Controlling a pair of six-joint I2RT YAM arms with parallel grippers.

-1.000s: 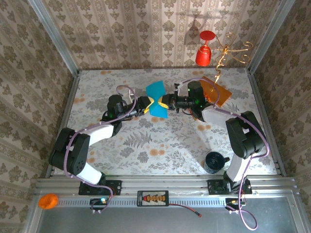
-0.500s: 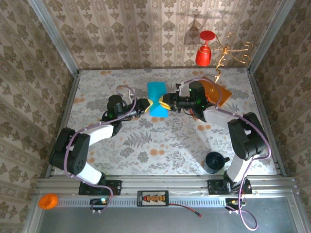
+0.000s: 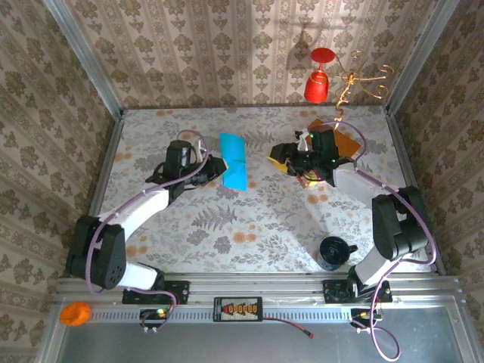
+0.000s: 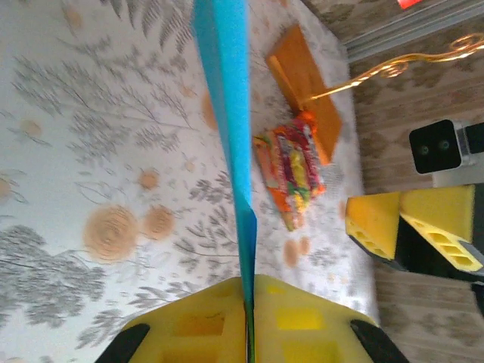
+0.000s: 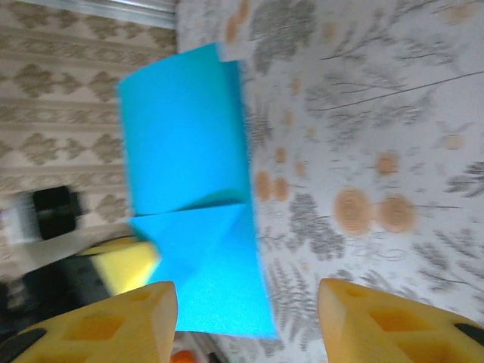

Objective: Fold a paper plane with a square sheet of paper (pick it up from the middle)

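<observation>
Teal-blue sheet of paper [image 3: 233,160]: one, part-folded, with crease and triangular flap showing, over far middle of table [image 3: 227,227], between my two grippers. My left gripper [image 3: 214,168] pinched tight on its edge; seen from that wrist, sheet runs edge-on out of pads. My right gripper [image 3: 278,155] just beside sheet, apart from it, jaws spread, holding nothing. Farther right: one orange card [image 3: 344,142], one snack packet [image 4: 291,170]. One dark mug [image 3: 333,252] near my right base. One red glass [image 3: 319,76] at back wall.
</observation>
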